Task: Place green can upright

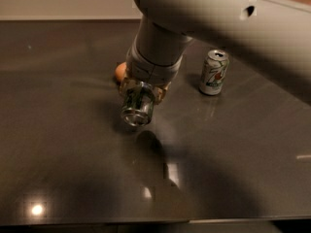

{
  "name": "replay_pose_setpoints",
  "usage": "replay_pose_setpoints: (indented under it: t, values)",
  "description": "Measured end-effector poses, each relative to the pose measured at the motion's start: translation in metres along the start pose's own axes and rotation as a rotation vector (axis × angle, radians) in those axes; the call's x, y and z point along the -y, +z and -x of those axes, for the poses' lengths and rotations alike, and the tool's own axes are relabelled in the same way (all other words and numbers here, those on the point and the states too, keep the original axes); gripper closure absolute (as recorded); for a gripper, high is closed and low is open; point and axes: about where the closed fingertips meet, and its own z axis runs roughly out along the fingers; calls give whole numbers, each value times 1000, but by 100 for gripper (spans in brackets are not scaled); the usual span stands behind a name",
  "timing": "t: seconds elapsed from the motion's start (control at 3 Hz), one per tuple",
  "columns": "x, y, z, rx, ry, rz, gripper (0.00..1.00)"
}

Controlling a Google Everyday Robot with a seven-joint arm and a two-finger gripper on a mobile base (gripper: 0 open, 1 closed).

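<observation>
The green can is dark green with a silver end. It is held off the dark tabletop, tilted, with its silver end facing down toward the camera. My gripper is shut on the can, with a finger on each side of its body. The big pale arm comes in from the upper right and hides the upper part of the can.
A pale whitish can with green and red marks stands upright to the right of the gripper. A small orange object lies just behind the gripper, partly hidden. The table's front edge runs along the bottom of the view.
</observation>
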Motion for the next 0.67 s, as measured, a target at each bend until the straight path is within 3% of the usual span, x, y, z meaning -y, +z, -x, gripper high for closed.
replay_pose_setpoints:
  t: [0.33,0.67]
  values:
    - [0,0,0,0,0,0,100]
    - [3,-3,0,-3,-49,1,100]
